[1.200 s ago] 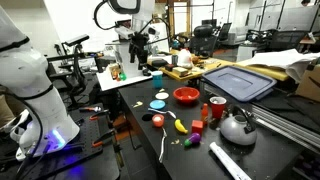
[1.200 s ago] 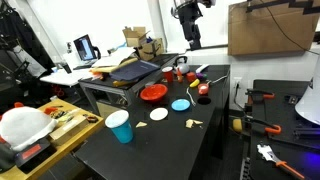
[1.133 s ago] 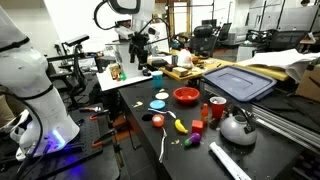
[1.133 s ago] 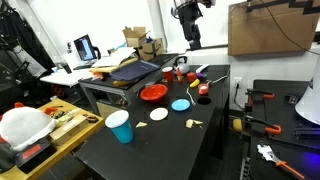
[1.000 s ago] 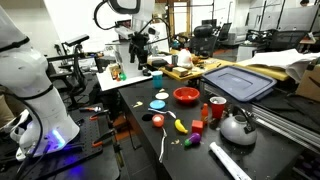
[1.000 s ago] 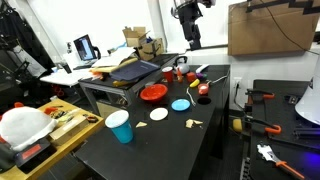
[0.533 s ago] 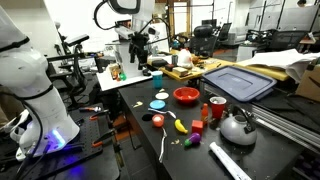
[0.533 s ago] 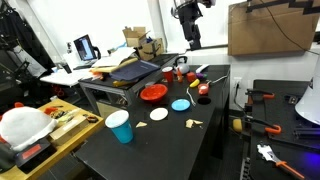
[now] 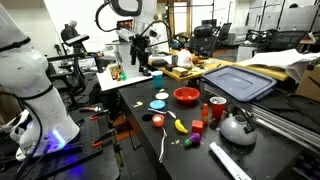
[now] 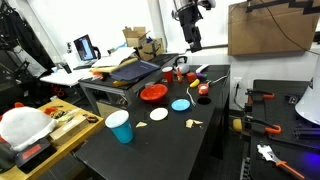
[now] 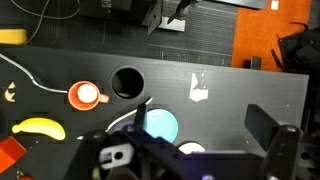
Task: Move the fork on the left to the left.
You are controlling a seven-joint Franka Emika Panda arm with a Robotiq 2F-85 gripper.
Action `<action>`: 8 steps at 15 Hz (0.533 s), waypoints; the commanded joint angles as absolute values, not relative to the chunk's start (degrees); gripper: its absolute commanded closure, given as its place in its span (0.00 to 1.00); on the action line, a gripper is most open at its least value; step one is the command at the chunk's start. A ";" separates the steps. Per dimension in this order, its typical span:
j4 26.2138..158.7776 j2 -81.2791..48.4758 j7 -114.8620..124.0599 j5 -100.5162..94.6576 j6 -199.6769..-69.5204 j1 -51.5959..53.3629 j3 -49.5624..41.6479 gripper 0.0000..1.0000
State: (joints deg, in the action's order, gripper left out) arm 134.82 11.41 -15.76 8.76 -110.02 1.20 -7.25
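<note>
The fork (image 11: 198,88) is a thin white utensil lying flat on the black table in the wrist view, beside the cyan disc. In an exterior view it is a thin pale shape beside the cyan disc. My gripper (image 11: 203,112) is open and empty. It hangs high above the table in both exterior views (image 9: 141,52) (image 10: 190,36), well clear of the fork.
A cyan disc (image 11: 160,127), a white round disc (image 11: 127,82), a red cup (image 11: 87,95), a banana (image 11: 38,128) and another thin white utensil (image 11: 30,70) lie on the table. A red bowl (image 9: 186,96), a kettle (image 9: 237,127) and a cyan cup (image 10: 119,127) also stand there.
The arm and the table's objects have not moved. A person's head has come into view at the back in one exterior view.
</note>
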 commanded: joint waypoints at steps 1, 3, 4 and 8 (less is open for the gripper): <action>133.76 7.22 -17.32 9.17 -113.44 -0.55 -7.01 0.00; 133.46 4.79 -17.02 9.67 -116.96 -1.05 -6.85 0.00; 133.28 3.37 -16.42 9.64 -119.51 -1.19 -6.57 0.00; 132.49 -2.28 -13.63 8.88 -127.19 -1.61 -5.81 0.00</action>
State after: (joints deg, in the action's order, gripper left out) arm 134.38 1.80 -15.36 8.76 -123.87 -0.54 -6.94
